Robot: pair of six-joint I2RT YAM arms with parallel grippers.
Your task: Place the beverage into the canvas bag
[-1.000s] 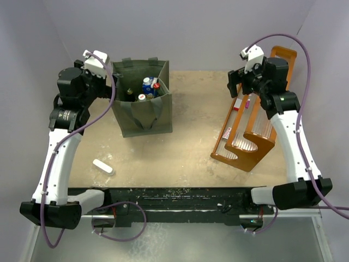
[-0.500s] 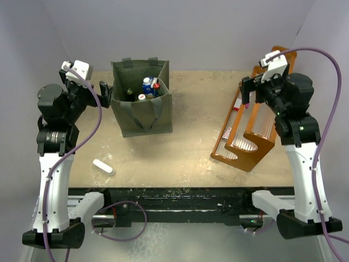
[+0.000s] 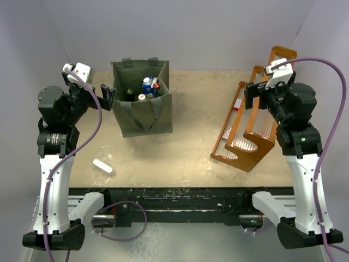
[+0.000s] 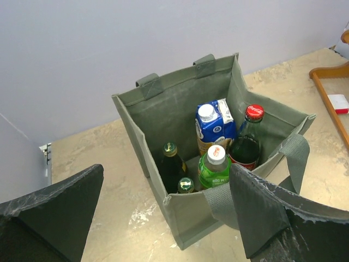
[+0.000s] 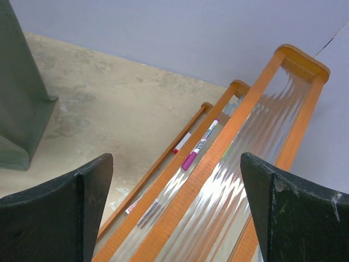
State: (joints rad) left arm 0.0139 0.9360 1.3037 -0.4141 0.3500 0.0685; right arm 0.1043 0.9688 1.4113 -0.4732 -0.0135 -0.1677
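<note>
On the tan table [image 3: 191, 147], the packing job looks all but finished. The canvas bag [image 3: 143, 119] stands upright just ahead of and below the left gripper [image 3: 107, 93], close to its fingertips but apart from them, its mouth open toward the wrist camera. The orange wooden rack [image 3: 242, 155] lies directly beneath and ahead of the right gripper [image 3: 250, 91], well away from the bag.

Both grippers are spread wide and carry nothing, and each hangs in the air above the table.

Five drinks stand inside the bag. A blue carton [image 4: 214, 126] is at the far side as seen from the left gripper. A dark bottle with a red cap [image 4: 246, 143] is to the carton's right, and a green bottle with a white cap [image 4: 214, 169] is nearer the fingers. Two dark glass bottles [image 4: 170, 164] are to the left, the nearer one showing little more than its cap.

No drink is visible outside the bag in any view. The rack under the right gripper holds only a pink marker [image 5: 199, 146] and other slim items, and a small white object [image 3: 102, 166] lies on the table behind the left gripper, toward the arm's base.

By this evidence the placing is done. At most, parking the arms remains.
</note>
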